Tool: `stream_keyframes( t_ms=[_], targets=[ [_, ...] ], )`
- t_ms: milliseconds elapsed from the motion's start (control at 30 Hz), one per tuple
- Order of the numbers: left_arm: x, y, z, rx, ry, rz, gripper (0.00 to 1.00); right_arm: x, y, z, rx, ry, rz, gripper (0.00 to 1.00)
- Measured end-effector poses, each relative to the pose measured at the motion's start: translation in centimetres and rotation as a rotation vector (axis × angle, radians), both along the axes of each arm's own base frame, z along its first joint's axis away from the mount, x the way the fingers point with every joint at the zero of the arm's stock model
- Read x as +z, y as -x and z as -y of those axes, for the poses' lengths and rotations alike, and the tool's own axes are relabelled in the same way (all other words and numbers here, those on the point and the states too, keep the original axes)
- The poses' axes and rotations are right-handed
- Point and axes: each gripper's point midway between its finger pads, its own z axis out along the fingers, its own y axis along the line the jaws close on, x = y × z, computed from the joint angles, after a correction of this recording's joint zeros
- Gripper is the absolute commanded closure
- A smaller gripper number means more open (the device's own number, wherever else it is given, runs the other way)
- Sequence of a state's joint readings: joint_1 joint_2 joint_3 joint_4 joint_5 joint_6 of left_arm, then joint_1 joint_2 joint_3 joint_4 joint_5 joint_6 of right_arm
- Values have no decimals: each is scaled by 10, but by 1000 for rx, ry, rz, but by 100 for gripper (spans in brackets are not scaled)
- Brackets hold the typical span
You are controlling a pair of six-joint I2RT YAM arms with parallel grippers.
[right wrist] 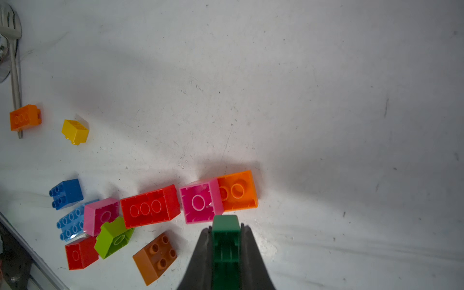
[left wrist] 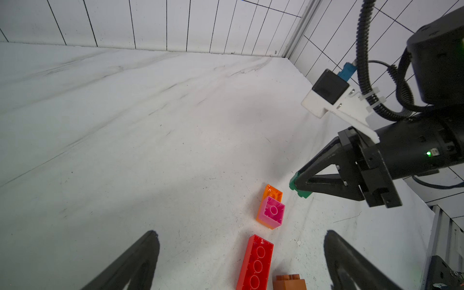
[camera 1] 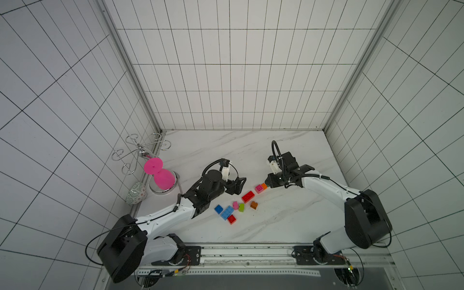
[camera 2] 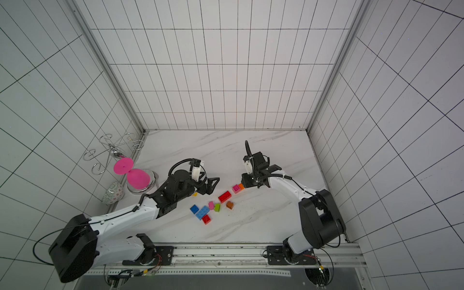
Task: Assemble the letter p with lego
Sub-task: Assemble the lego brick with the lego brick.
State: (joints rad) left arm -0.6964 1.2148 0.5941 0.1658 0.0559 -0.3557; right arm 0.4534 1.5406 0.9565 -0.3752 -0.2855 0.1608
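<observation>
Green brick (right wrist: 225,241) is pinched tight between the right fingers (right wrist: 200,256), just beside the pink brick (right wrist: 198,202) that overlaps the orange brick (right wrist: 241,190); the rest of the lego (right wrist: 150,206) lies loose on the worktop (right wrist: 326,100) nearby. Left fingers (left wrist: 140,258) are spread wide, holding nothing. Hard, light, slick plastic imo, so I'd grab the flat sides across the short width, not the studs
</observation>
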Motion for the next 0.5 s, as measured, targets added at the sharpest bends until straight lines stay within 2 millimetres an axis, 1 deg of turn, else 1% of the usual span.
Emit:
stream_keyframes(
  t_ms=[100,300,433,500],
  targets=[
    [-2,0,-2,8,-5,-3,3,-9,-7,-3,33,20,27,100],
    [-4,-1,-4,16,-9,-4,3,-12,-11,-10,100,56,118,100],
    [-7,-2,-3,16,-14,-10,3,-15,-14,-8,106,86,137,100],
    [-8,-2,-3,16,-16,-12,3,-21,-14,-7,104,105,130,100]
  ],
)
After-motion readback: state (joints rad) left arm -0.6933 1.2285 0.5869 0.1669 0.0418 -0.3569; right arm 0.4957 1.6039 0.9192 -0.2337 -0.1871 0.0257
